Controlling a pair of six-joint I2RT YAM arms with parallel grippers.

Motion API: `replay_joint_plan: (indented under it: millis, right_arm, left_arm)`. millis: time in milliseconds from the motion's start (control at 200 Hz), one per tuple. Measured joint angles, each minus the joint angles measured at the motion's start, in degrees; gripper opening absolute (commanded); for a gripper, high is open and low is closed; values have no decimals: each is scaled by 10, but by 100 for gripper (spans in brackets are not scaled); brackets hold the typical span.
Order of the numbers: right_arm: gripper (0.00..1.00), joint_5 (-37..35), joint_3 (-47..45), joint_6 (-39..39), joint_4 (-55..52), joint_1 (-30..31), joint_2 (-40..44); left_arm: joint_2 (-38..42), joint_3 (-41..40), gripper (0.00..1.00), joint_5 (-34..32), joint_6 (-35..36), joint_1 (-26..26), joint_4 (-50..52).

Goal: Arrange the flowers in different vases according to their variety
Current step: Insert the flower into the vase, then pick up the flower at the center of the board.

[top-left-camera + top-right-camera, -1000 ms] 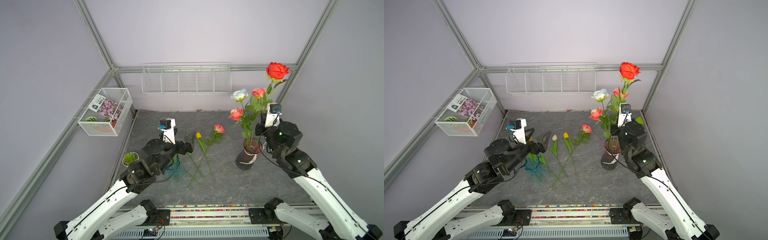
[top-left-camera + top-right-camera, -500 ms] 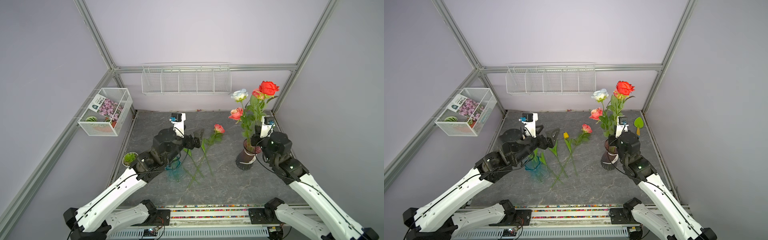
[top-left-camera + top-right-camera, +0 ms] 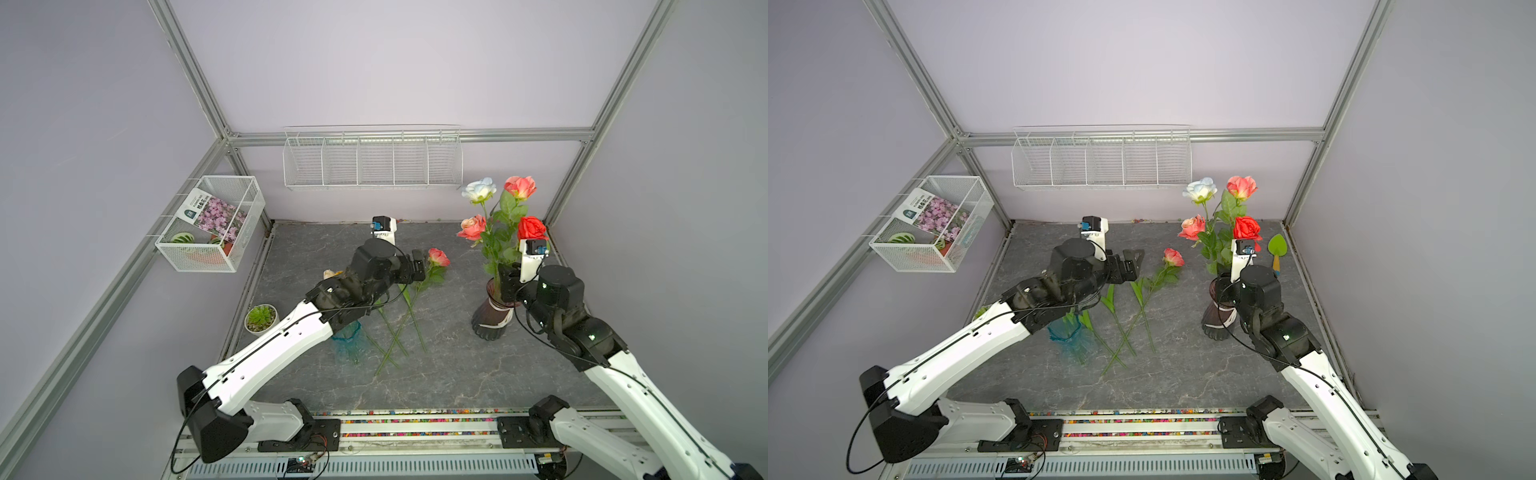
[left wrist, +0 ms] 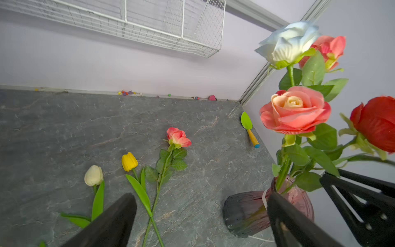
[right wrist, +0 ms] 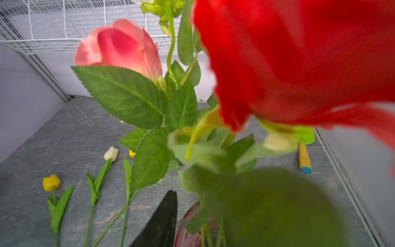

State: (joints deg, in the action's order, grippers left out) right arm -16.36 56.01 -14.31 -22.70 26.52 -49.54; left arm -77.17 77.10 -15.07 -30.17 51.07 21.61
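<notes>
The dark maroon vase (image 3: pixel 492 320) holds a white-blue rose (image 3: pixel 480 190), two coral roses (image 3: pixel 519 187) and a red rose (image 3: pixel 531 227). My right gripper (image 3: pixel 508 282) is at the vase's mouth beside the stems, jaws parted. One finger (image 5: pixel 164 213) shows; leaves hide the other. One coral rose (image 3: pixel 438 257) lies on the table with a yellow tulip (image 4: pixel 129 161) and a cream tulip (image 4: pixel 93 175). My left gripper (image 4: pixel 198 213) hovers wide open over their stems, holding nothing. The teal vase (image 3: pixel 347 338) stands half hidden under my left arm.
A succulent in a white pot (image 3: pixel 261 318) sits near the table's left edge. A green trowel (image 3: pixel 1277 249) lies by the right wall. A wire basket (image 3: pixel 212 224) hangs on the left wall, a wire shelf (image 3: pixel 372 158) on the back wall.
The red rose came down from high above into the maroon vase, and my right gripper's jaws parted. My left arm reached forward and right, toward the lying coral rose.
</notes>
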Motion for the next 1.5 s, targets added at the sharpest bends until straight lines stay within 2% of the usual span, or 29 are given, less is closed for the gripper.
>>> replay_joint_plan:
  millis: [160, 255, 400, 530, 675, 860, 1050, 1499]
  right_arm:
    - [46, 12, 45, -31, -62, 0, -4]
    - [61, 17, 67, -52, -104, 0, 0]
    - [77, 56, 71, -74, -153, 0, 35]
    - [85, 115, 66, -92, -176, 0, 76]
    - [87, 176, 49, -101, -192, 0, 103]
    - [87, 214, 21, -104, -206, 0, 114]
    - [87, 229, 7, -105, -210, 0, 116]
    - [87, 238, -9, -105, -212, 0, 116]
  left_arm:
    - [-35, 3, 100, -12, -42, 14, 7]
    - [-54, 9, 99, -22, -62, 26, 13]
    - [-104, 45, 90, -45, -96, 46, 34]
    - [-137, 49, 79, -52, -130, 48, 46]
    - [-181, 50, 61, -61, -160, 48, 58]
    - [-269, 78, 54, -90, -208, 48, 109]
    - [-347, 115, 51, -106, -249, 43, 158]
    - [-414, 115, 49, -69, -290, 31, 173]
